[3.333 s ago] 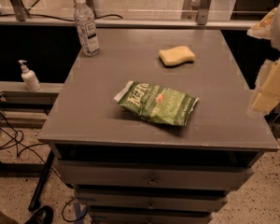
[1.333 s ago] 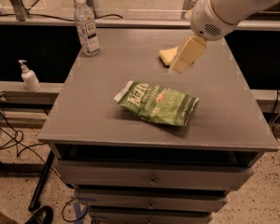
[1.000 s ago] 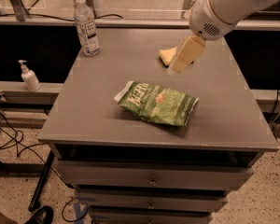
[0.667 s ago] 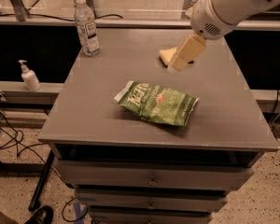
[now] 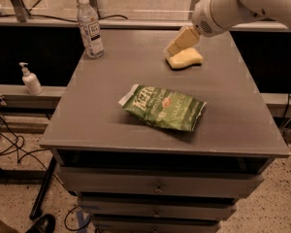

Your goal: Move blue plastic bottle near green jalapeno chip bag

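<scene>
The blue plastic bottle (image 5: 89,27), clear with a white cap and a white label, stands upright at the far left corner of the grey table (image 5: 111,81). The green jalapeno chip bag (image 5: 163,107) lies flat near the table's middle. My gripper (image 5: 180,41) hangs from the white arm at the upper right, over the far right part of the table, just above the yellow sponge. It is far to the right of the bottle and holds nothing that I can see.
A yellow sponge (image 5: 186,59) lies at the far right of the table. A small white pump-dispenser bottle (image 5: 30,79) stands on a low ledge to the left. Drawers (image 5: 157,186) sit under the table top. Cables lie on the floor at the left.
The arm came in from the right edge to above the sponge, then over the last second moved on toward the far side of the table. Bottle, bag and sponge have not moved.
</scene>
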Controlling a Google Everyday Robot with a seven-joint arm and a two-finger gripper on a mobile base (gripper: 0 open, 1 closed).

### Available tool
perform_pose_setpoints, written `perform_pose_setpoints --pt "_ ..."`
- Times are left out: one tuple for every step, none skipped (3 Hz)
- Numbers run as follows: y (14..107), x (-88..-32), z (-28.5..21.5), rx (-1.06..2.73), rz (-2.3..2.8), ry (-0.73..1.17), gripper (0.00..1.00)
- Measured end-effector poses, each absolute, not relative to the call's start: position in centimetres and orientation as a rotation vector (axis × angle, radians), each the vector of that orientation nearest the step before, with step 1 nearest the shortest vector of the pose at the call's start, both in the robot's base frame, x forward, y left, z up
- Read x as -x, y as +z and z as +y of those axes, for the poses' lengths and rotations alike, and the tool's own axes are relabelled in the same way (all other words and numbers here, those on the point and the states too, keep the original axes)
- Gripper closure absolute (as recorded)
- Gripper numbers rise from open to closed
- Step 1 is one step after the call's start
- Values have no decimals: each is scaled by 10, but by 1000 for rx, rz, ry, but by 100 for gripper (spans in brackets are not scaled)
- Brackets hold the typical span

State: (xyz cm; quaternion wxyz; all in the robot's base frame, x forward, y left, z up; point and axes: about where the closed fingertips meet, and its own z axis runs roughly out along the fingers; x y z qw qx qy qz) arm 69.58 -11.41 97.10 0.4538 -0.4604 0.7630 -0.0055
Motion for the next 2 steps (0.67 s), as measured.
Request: perform_pose_setpoints --pt "972 -737 -107 952 1857 73 0" --pt "966 -764 -79 840 1821 262 0"
